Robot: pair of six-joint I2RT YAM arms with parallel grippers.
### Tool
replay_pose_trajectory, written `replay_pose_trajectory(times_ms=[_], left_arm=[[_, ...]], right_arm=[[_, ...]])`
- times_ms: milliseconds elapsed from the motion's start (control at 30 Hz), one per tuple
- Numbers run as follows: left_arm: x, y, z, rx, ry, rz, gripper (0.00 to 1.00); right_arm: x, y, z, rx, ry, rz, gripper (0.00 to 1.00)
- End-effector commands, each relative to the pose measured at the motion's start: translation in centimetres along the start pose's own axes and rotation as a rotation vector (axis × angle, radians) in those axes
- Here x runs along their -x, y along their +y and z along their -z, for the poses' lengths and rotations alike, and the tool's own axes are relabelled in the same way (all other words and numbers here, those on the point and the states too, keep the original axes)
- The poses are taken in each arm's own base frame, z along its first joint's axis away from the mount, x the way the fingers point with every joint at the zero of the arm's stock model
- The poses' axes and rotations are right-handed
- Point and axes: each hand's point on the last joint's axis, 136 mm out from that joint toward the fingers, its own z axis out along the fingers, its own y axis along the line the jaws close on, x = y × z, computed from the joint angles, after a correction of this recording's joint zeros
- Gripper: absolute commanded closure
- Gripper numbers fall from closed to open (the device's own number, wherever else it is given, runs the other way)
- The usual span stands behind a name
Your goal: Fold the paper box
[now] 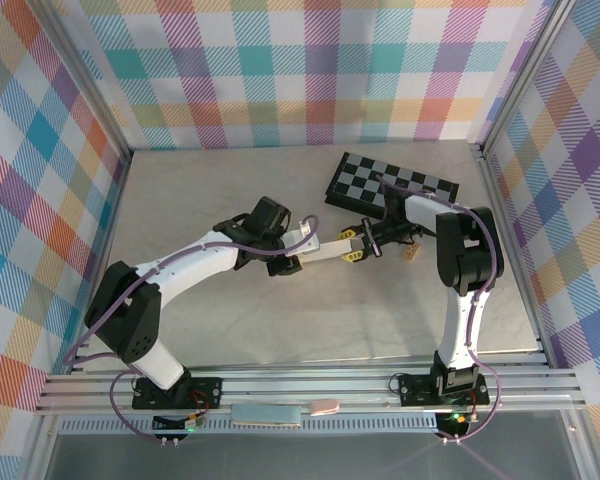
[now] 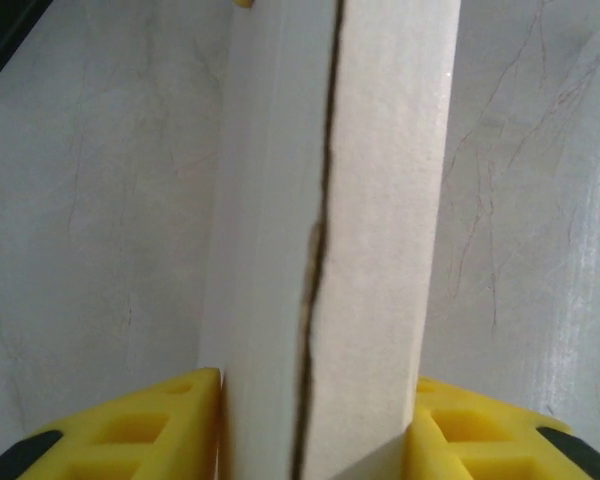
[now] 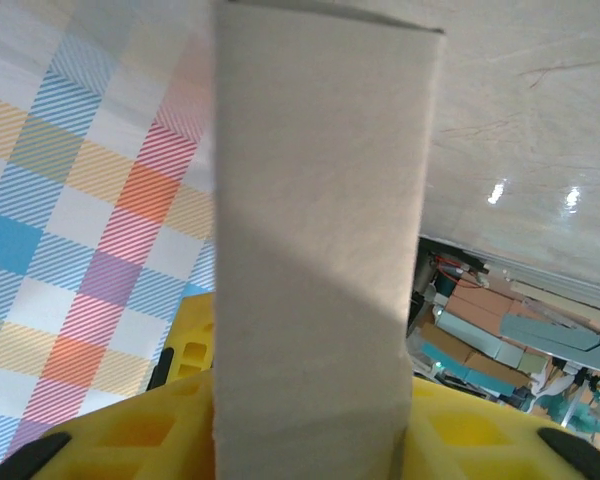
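A: Where is the paper box (image 1: 318,246)?

B: Off the near left corner of the chequered board (image 1: 392,185), not touching it, held up between the two arms above the table (image 1: 280,330). From above it reads as a narrow white strip running away from the board toward the left.

A: What is the left gripper (image 1: 291,255) doing?

B: It has the end of the box farthest from the board. In its wrist view the yellow fingers (image 2: 160,425) press against both long sides of the cardboard, so it is clamped on the box. A dark seam runs up the face of the box there, slightly ragged.

A: And the right gripper (image 1: 353,246)?

B: It has the end nearest the board. Its own camera shows the box standing up between the yellow fingers (image 3: 480,430), cardboard filling the gap edge to edge, so it is closed on the box as well.

A: Is the box flat?

B: No, it looks like a folded, slim rectangular sleeve; I cannot tell whether its ends are closed.
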Motion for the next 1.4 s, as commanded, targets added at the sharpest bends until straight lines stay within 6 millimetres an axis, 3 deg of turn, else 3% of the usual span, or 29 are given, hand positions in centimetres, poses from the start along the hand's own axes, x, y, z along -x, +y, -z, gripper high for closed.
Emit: replay_pose_trajectory(times_ms=[0, 167, 500, 567, 733, 833, 933, 1100, 1367], left_arm=[[0.9, -0.7, 0.4, -0.048, -0.012, 0.009, 0.61], [0.8, -1.1, 1.0, -0.081, 0.019, 0.016, 0.62], [-1.0, -1.9, 2.0, -0.128, 0.084, 0.057, 0.63], [-1.3, -1.9, 2.3, -0.133, 0.088, 0.066, 0.63], [-1.9, -1.6, 2.5, -0.15, 0.1, 0.097, 0.63], [-2.2, -1.3, 2.3, -0.158, 0.108, 0.11, 0.63], [-2.2, -0.9, 2.0, -0.157, 0.116, 0.113, 0.63], [-2.4, 0.2, 1.5, -0.147, 0.115, 0.14, 0.61], [-2.4, 1.4, 0.4, -0.142, 0.113, 0.174, 0.59]], right_arm=[[-0.9, 0.1, 0.8, -0.004, -0.022, 0.002, 0.53], [-1.8, 1.2, 2.6, -0.031, -0.106, 0.096, 0.36], [-4.3, 1.9, 8.1, -0.085, -0.385, 0.348, 0.29], [-4.6, 2.0, 9.1, -0.129, -0.465, 0.45, 0.32], [-5.7, 2.4, 11.3, -0.252, -0.673, 0.823, 0.56], [-6.2, 2.9, 11.3, -0.334, -0.752, 1.076, 0.64], [-6.6, 3.6, 10.6, -0.395, -0.785, 1.3, 0.65], [-6.5, 4.0, 8.5, -0.525, -0.701, 1.559, 0.68], [-6.0, 5.4, 6.7, -0.566, -0.592, 1.668, 0.62]])
